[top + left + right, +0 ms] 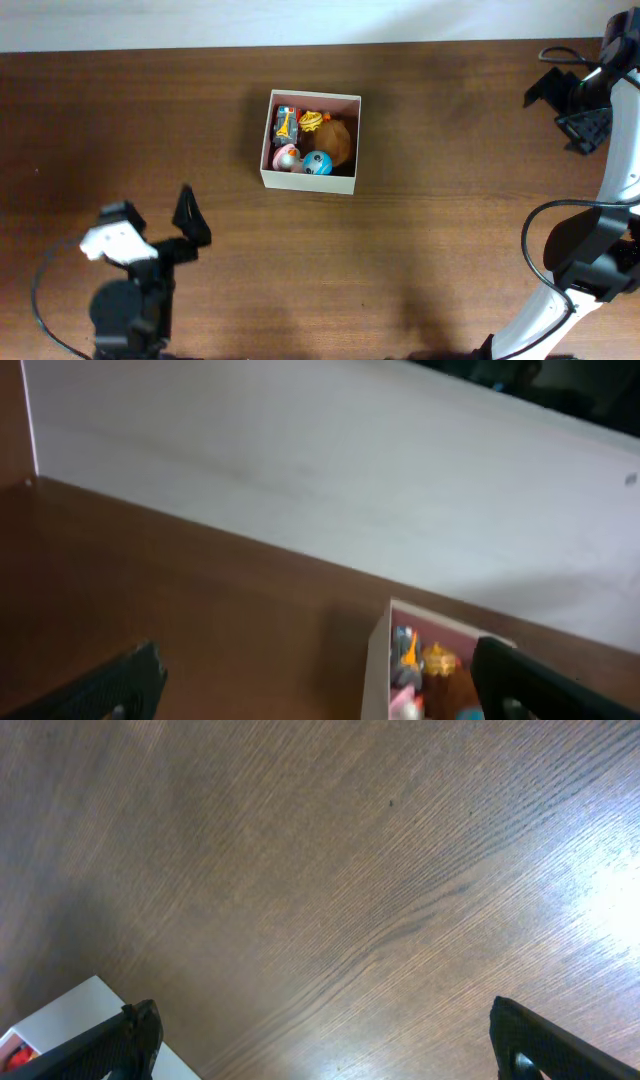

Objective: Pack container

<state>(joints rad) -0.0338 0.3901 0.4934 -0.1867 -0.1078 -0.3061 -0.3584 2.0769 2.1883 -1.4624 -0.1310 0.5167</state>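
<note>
left tool [155,220] apart from toy-filled container [308,182]

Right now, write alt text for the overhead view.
A cream container holding small colourful toys sits near the middle of a wooden table. The left gripper, lower left, and right gripper, upper right, are open and empty.

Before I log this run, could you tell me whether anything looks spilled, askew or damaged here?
Nothing stands out. The container sits flat on the table, only slightly turned, with the toys all inside it. The left gripper and right gripper are open, well clear of it.
</note>
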